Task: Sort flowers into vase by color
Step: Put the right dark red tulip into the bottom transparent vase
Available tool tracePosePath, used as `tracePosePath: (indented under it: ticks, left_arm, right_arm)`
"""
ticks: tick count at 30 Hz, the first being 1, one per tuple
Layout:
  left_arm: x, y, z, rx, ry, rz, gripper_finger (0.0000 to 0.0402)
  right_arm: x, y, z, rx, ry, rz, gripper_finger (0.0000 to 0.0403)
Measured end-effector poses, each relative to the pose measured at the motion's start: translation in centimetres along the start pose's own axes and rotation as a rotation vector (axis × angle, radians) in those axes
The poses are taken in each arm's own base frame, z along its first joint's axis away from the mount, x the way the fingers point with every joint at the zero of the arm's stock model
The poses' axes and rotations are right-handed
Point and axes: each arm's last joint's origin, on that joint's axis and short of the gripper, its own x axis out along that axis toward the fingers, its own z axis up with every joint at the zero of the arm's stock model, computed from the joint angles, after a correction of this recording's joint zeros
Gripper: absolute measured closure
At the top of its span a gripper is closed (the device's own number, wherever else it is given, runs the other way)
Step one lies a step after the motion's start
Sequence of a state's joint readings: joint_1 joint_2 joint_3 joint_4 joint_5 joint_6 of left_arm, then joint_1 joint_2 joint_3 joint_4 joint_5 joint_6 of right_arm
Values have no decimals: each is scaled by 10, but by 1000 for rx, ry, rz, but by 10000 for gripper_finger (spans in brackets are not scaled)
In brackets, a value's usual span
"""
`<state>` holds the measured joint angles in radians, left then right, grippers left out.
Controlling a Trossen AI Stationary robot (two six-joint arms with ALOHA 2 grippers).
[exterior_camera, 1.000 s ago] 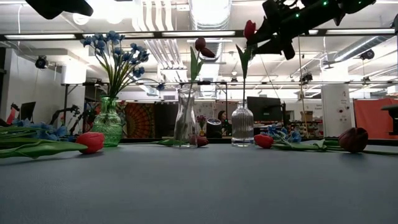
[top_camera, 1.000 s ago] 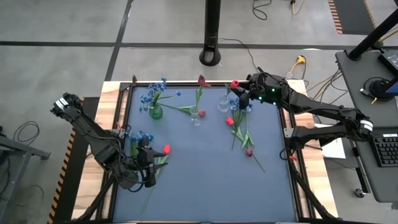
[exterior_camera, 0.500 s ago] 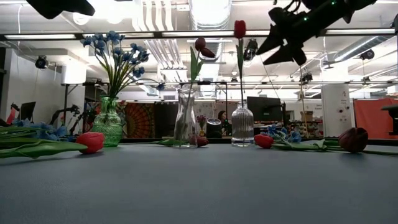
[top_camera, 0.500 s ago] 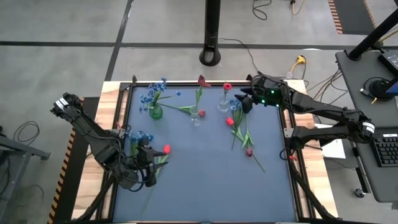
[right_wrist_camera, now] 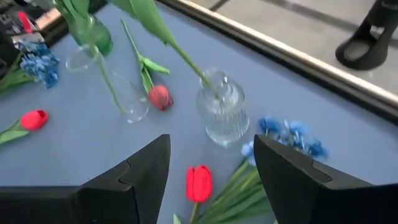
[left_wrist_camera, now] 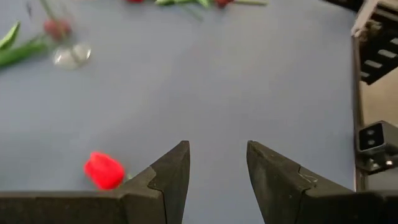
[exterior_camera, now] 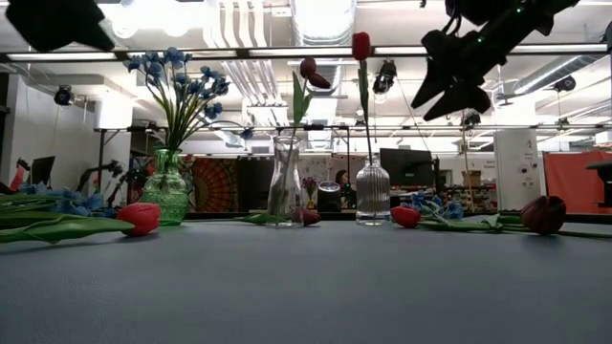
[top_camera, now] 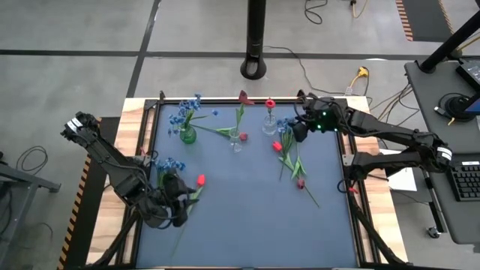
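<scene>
A green vase [top_camera: 187, 136] [exterior_camera: 166, 194] holds blue flowers [exterior_camera: 177, 75]. A plain clear vase [exterior_camera: 285, 182] holds a dark red tulip [exterior_camera: 314, 75]. A ribbed clear vase [top_camera: 268, 124] [right_wrist_camera: 222, 114] holds a red tulip [exterior_camera: 360, 45], its stem down the neck. My right gripper [top_camera: 297, 127] [exterior_camera: 449, 84] [right_wrist_camera: 211, 177] hangs open, above and to the right of that vase, touching nothing. Loose flowers [top_camera: 292, 159] lie on the mat below it. My left gripper [top_camera: 181, 201] [left_wrist_camera: 217, 177] hovers open over the near left, by a red tulip [left_wrist_camera: 104, 170] and blue flowers [top_camera: 169, 164].
The blue mat [top_camera: 247, 217] has a black frame [top_camera: 142, 127] around it. A dark red tulip [exterior_camera: 542, 214] and a red one [exterior_camera: 404, 216] lie at the right, and a fallen tulip [right_wrist_camera: 160, 96] lies by the plain vase. The mat's near middle holds nothing.
My right gripper has let go of the red tulip, which now stands upright in the ribbed vase instead of leaning. The gripper has drawn back toward the table's right edge, sunk a little and tipped downward. My left gripper has rolled at the wrist in place.
</scene>
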<state>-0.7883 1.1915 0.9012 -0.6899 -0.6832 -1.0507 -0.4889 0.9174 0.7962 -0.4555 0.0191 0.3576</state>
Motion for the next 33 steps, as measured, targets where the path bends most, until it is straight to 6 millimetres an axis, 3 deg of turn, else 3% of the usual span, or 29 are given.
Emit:
tracePosePath:
  ticks: [9,18,33]
  left_arm:
    - [1,9,-6,-51,60,82,259]
    - [8,9,-10,-8,74,128,259]
    - [11,13,-10,20,71,185,259]
  right_arm:
    - [1,9,-19,44,168,9,182]
    - [19,32,-38,16,310,33,182]
    - [59,28,-60,84,499,-152,182]
